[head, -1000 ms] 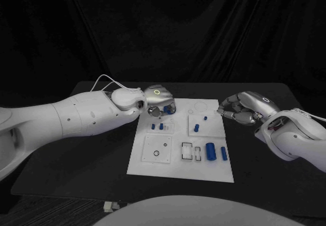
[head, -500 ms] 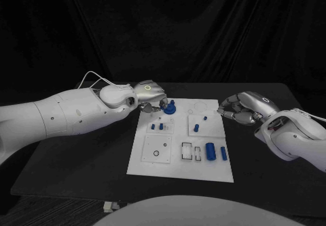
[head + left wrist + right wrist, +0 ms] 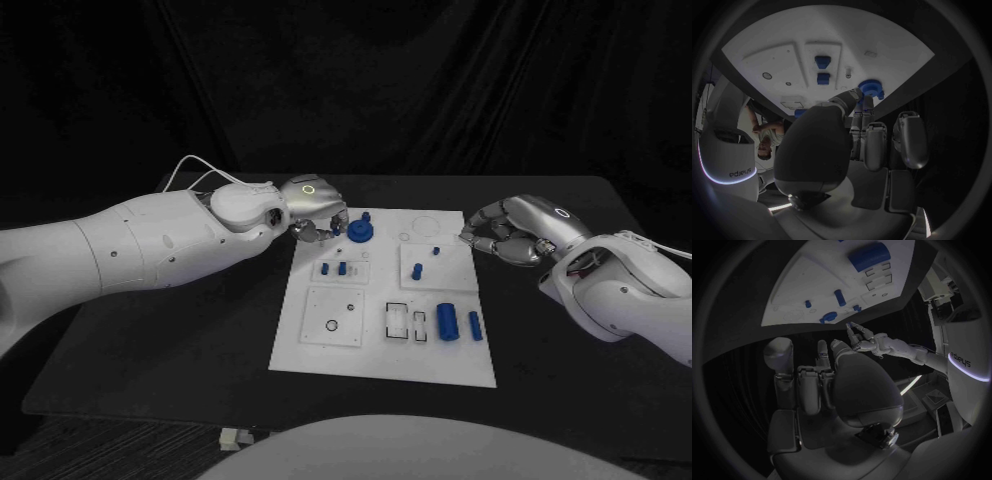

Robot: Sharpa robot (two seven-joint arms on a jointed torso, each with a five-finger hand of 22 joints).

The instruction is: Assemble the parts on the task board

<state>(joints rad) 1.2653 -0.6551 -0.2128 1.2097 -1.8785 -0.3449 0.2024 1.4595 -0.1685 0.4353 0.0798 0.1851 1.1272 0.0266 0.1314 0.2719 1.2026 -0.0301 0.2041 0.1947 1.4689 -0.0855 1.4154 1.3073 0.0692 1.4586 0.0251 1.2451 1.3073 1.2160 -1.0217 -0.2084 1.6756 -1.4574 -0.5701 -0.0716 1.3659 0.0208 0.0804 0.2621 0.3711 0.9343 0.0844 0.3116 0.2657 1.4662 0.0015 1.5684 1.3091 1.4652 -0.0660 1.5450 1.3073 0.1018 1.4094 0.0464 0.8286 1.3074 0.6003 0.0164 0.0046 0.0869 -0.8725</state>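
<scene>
The task board (image 3: 387, 345), a white plate, lies in the middle of the black table (image 3: 173, 340), its long sides running from near to far. At its far left corner stands a blue gear-like part (image 3: 359, 233) with a short peg standing just behind it; in the left wrist view the same part (image 3: 871, 89) sits at the board's edge. Nearer on the board two small blue pegs (image 3: 338, 268) stand in a left-hand oblong panel, another blue peg (image 3: 417, 269) stands in the panel to their right, and a larger blue cylinder (image 3: 447, 322) with a slimmer blue piece (image 3: 475, 324) beside it lies toward the near right. A plain white panel with a small ring (image 3: 333, 317) occupies the near left. Black curtains (image 3: 389, 90) close off the room behind the table. The left hand (image 3: 316, 208) hovers just left of the gear-like part, its fingers (image 3: 849, 99) curled down toward it; the fingertips lie just beside the part, but whether they touch or grip it cannot be told. The right hand (image 3: 508, 232) hangs at the board's far right edge, well apart from the gear-like part, its fingers (image 3: 809, 382) curled inward around nothing.
</scene>
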